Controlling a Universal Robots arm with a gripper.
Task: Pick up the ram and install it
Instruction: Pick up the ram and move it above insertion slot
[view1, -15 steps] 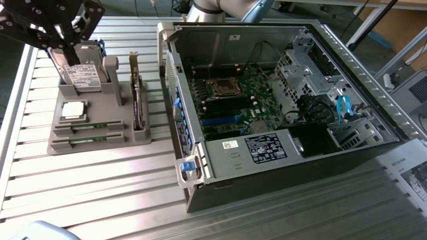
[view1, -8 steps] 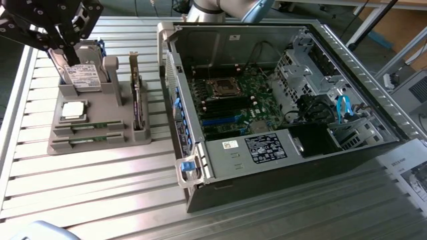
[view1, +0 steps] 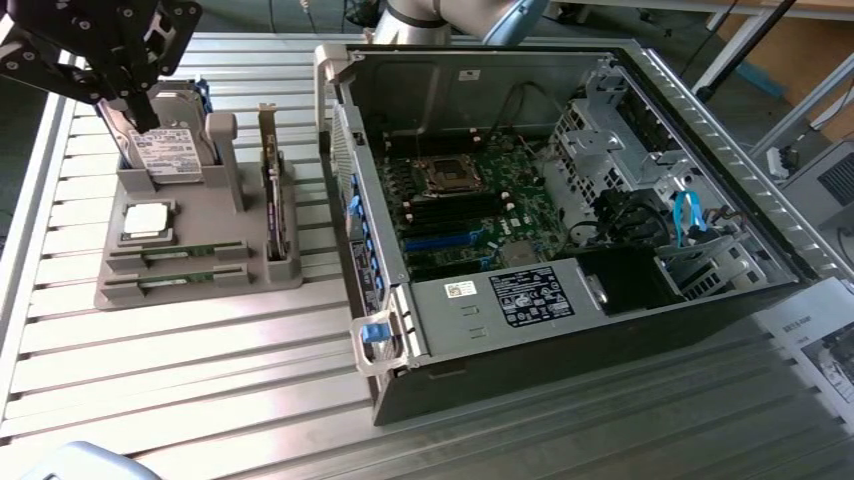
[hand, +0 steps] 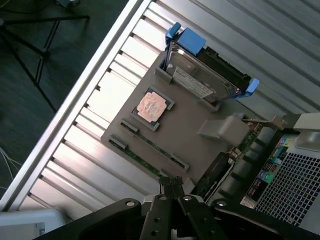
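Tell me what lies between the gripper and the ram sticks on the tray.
In the exterior view the gripper hangs over the hard drive; past it, the square processor chip lies on the gray tray before the two ram sticks.

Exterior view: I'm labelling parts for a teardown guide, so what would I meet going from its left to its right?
ram sticks → expansion card → motherboard → blue cable
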